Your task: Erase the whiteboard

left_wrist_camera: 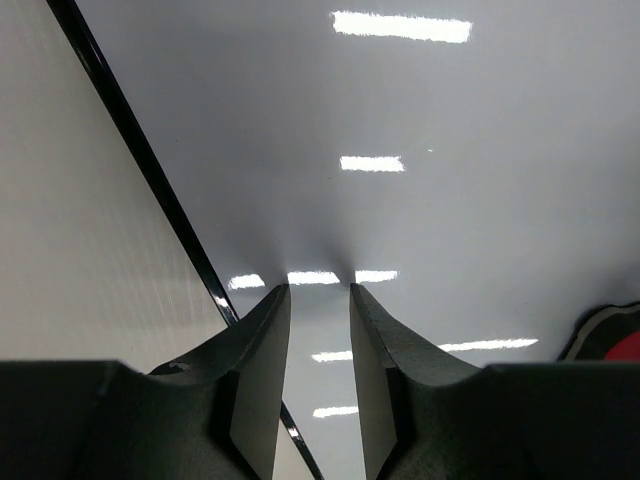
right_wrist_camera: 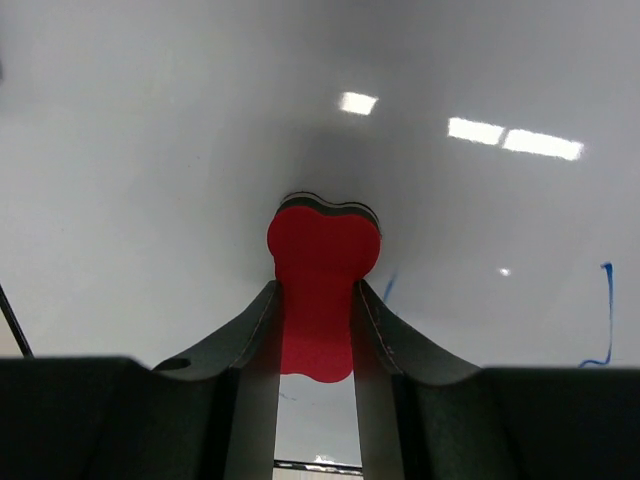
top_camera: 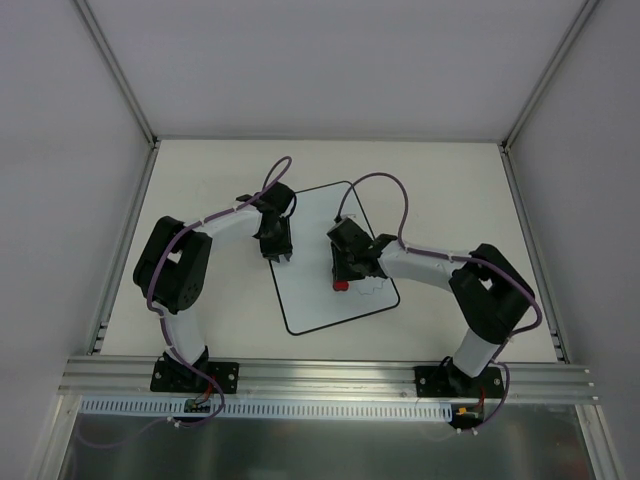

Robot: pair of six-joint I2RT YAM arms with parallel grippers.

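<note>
The right hand (top_camera: 344, 272) is clenched on a red bone-shaped eraser (right_wrist_camera: 322, 240), with one finger on each side of the eraser's narrow waist. The eraser's wider end projects past the fingertips and sits against the whiteboard (top_camera: 315, 300), on the right half of the board. A dark layer shows along the far edge of the eraser.

The left hand (left_wrist_camera: 320, 288) is released. Its fingers (left_wrist_camera: 262, 345) stand a narrow gap apart with nothing between them. The tips point down at the board surface just inside its left edge. Whether they touch the surface cannot be told.

The whiteboard lies flat near the centre of the worktop (top_camera: 450, 190), between the two arms and turned at an angle to the worktop sides. Its thin black edge (left_wrist_camera: 150, 170) runs diagonally through the left wrist view.

A thin blue line (right_wrist_camera: 604, 315) remains on the board to the right of the eraser. A shorter blue stroke (right_wrist_camera: 388, 288) lies just beside the right finger.
</note>
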